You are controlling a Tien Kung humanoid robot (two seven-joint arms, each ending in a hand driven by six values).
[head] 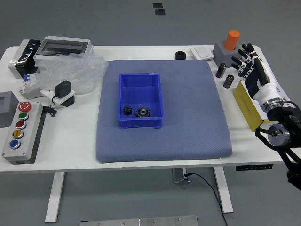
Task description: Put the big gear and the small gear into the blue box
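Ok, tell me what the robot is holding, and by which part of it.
Nothing is held: the right hand hangs with its fingers spread, and both gears lie in the blue box.

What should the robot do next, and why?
Probably just rest its right hand off to the side. Both the big gear and the small gear lie in the blue box, and the hand holds nothing, so the job looks done.
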